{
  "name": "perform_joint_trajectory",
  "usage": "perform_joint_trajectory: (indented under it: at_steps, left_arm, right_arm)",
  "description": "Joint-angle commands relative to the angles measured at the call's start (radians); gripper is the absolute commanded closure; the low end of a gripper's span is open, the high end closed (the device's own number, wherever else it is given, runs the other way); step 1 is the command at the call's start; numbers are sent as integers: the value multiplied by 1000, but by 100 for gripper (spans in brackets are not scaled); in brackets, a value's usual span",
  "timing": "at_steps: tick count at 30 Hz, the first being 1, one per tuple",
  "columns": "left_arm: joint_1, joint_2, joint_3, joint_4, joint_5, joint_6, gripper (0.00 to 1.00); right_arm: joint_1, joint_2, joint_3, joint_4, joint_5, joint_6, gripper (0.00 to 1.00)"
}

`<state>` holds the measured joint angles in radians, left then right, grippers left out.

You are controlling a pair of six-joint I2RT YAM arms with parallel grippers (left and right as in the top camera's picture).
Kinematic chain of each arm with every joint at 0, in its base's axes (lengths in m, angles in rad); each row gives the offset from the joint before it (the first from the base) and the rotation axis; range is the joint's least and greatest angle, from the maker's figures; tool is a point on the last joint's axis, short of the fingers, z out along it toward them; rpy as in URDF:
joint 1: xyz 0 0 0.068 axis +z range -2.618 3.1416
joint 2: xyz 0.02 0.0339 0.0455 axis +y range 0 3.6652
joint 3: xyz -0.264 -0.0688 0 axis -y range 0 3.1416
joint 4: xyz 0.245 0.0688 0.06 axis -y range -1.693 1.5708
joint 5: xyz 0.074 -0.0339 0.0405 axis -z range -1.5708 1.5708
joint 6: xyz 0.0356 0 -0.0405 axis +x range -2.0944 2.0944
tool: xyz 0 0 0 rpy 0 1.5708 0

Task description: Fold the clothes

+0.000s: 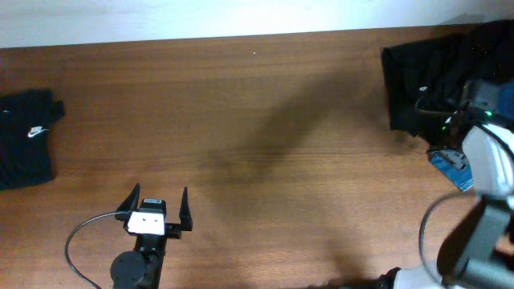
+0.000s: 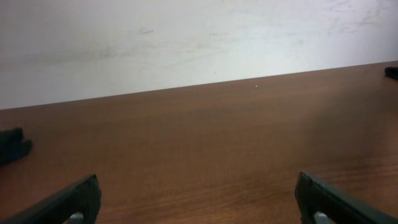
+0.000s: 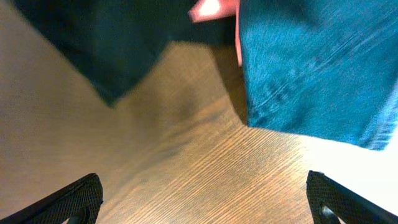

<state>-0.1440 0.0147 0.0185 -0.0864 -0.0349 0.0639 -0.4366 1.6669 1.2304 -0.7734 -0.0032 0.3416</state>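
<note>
A black T-shirt (image 1: pixel 24 152) with a small white swoosh logo (image 1: pixel 34 131) lies at the far left edge of the brown wooden table (image 1: pixel 257 120), partly cut off by the frame. It looks compact and squared, as if already folded, though its full outline is not visible. A sliver of dark cloth at the left of the left wrist view is probably its edge.

The left tool (image 1: pixel 160 194) hovers over bare wood near the front of the table, well apart from the shirt, its two fingers spread wide and holding nothing.

At the far right corner sits a heap of dark clothing (image 1: pixel 426 80), with a piece of blue denim (image 1: pixel 451 170) just in front of it. The right arm reaches over this heap. In the right wrist view the right tool (image 3: pixel 202 180) is spread wide and empty above wood, with dark fabric, the denim and a blurred pink scrap (image 3: pixel 211 9) just ahead.

This reads as the step of fetching a garment. The next move calls for lowering the right tool onto one fabric edge, pinching a single layer, and drawing it to the open middle.
</note>
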Motion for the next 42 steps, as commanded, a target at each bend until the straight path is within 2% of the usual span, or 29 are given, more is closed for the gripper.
perform_joint_trajectory:
  at_steps: [1,15,23,26,31,35,42]
  left_arm:
    - [2,-10,-9,6,-13,19,1]
    - [2,-10,-9,6,-13,19,1]
    - [2,-10,-10,6,-13,19,1]
    - [2,-10,-10,6,-13,19,1]
    - [2,-10,-10,6,-13,19,1]
    - [2,-10,-9,6,-13,19,1]
    - [2,-10,-10,6,-13,19,1]
  right_arm:
    - [27,-197,11,3,8,11,2]
    - [271,-748,11,2,8,11,1]
    - [536,-1052,2,23,59,1,2]
    - [597,-1176,-50,25,128,2,1]
    - [614,-1373,-236,50,136,60,1]
    - [611,-1497,-463,229,148,60,1]
    - [611,-1598,-901,760,174,60,1]
